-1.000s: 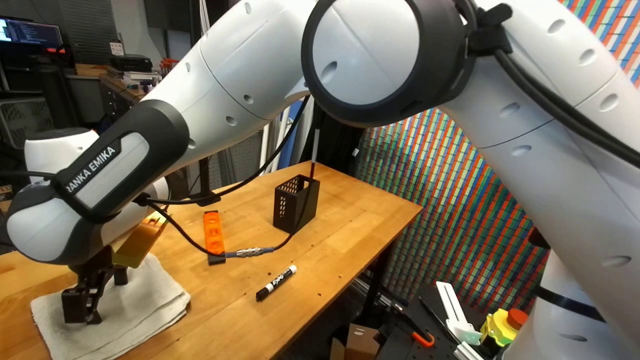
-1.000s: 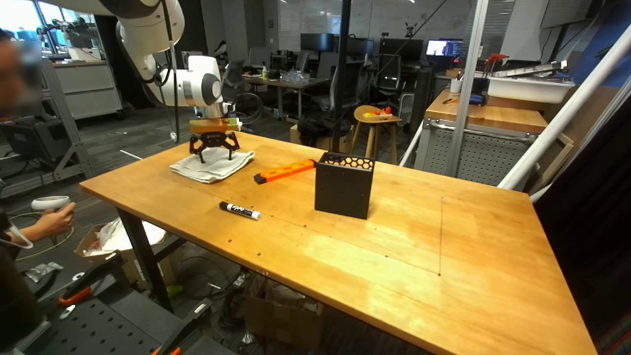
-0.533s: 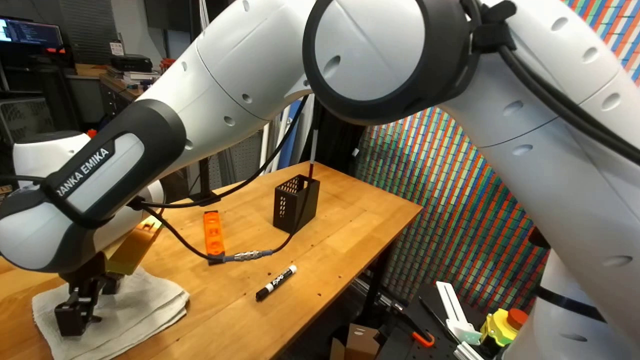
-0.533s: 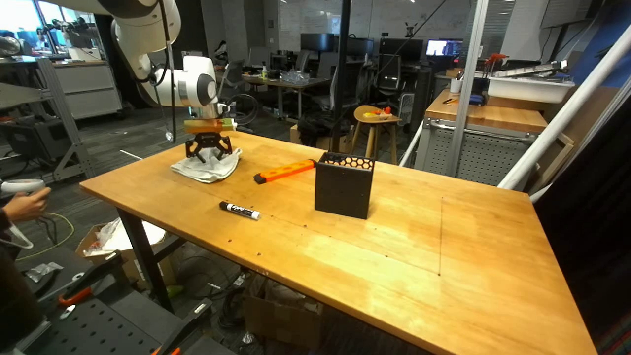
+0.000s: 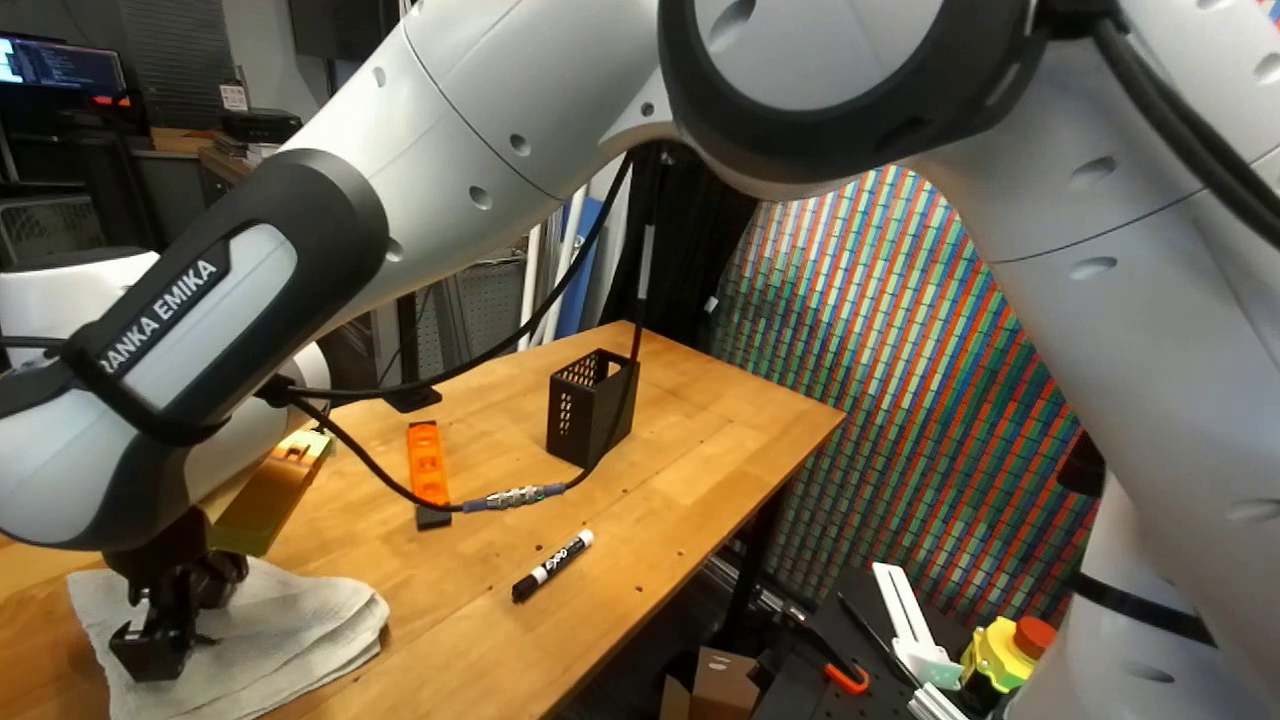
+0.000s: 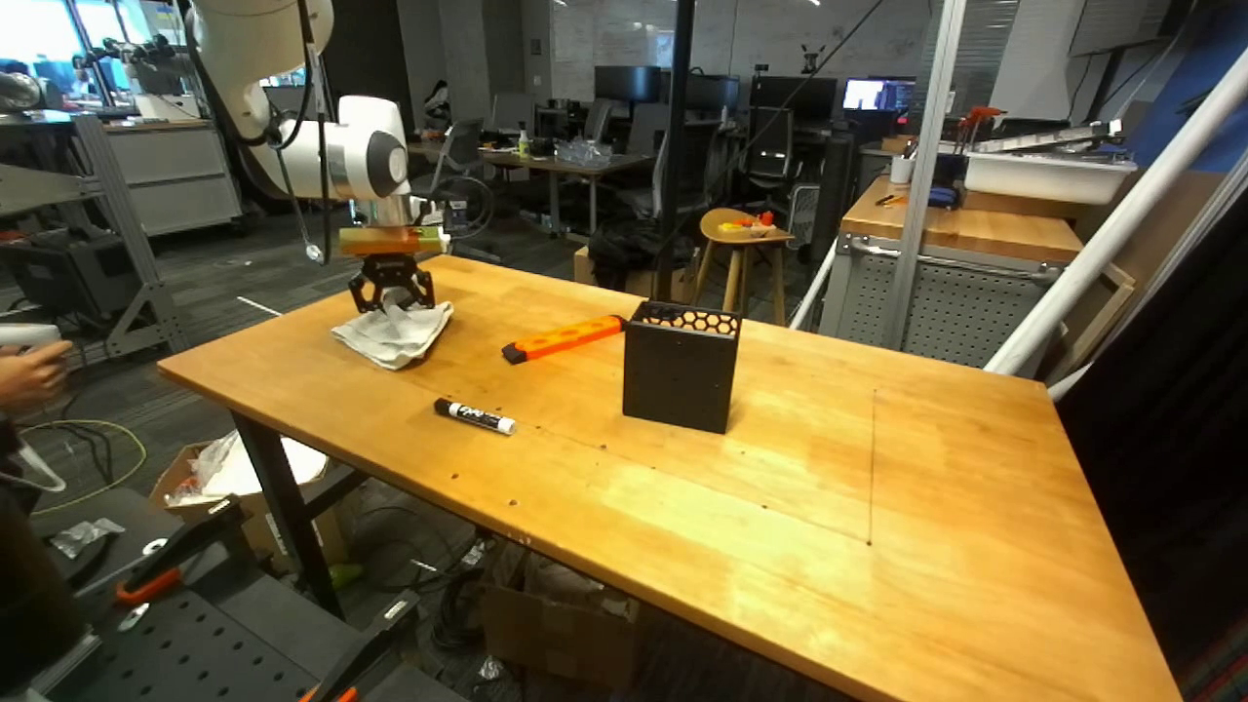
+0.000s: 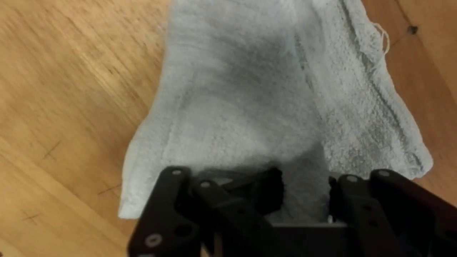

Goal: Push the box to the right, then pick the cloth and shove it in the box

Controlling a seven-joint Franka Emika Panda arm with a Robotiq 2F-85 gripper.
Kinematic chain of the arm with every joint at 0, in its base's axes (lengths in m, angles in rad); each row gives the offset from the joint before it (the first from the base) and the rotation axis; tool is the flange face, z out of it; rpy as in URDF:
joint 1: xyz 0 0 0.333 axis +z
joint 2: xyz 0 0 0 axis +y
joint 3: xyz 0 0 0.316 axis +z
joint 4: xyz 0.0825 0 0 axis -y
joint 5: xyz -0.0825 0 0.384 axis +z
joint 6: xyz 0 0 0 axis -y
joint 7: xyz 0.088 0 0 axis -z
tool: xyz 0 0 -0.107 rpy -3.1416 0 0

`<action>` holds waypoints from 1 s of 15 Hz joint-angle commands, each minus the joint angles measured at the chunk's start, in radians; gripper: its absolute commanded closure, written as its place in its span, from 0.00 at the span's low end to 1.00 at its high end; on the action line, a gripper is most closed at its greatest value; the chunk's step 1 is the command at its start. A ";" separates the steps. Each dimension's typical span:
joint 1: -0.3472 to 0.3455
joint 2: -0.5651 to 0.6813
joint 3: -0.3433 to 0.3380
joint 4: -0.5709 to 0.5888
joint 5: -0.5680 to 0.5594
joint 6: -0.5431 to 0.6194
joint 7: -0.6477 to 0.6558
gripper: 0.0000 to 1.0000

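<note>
One EXPO marker, "RANKA EMIKA" arm, pinched cloth

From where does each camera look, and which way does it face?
Wrist view: above the black end effector, visible at bottom, facing down onto the whitish folded cloth.
Exterior view: beside the white robot arm, looking past it onto the wooden table.
Exterior view: off the table's long edge, facing across; arm, end effector, person's hand show.
Both exterior views share the black perforated open box.
</note>
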 commanded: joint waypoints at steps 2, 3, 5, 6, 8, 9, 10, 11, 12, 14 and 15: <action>-0.009 -0.127 0.008 -0.125 0.015 -0.007 0.041 1.00; -0.011 -0.147 0.004 -0.141 0.016 -0.010 0.052 1.00; -0.013 -0.196 -0.004 -0.172 0.015 -0.018 0.082 1.00; -0.020 -0.228 -0.006 -0.189 0.021 -0.025 0.096 1.00; -0.034 -0.284 -0.012 -0.215 0.029 -0.044 0.124 1.00; -0.045 -0.317 -0.015 -0.229 0.034 -0.051 0.130 1.00; -0.059 -0.347 -0.016 -0.240 0.041 -0.062 0.131 1.00; -0.073 -0.381 -0.021 -0.253 0.045 -0.077 0.128 1.00; -0.087 -0.411 -0.025 -0.262 0.049 -0.089 0.125 1.00; -0.123 -0.473 -0.038 -0.282 0.059 -0.111 0.104 1.00; -0.143 -0.503 -0.044 -0.295 0.065 -0.120 0.090 1.00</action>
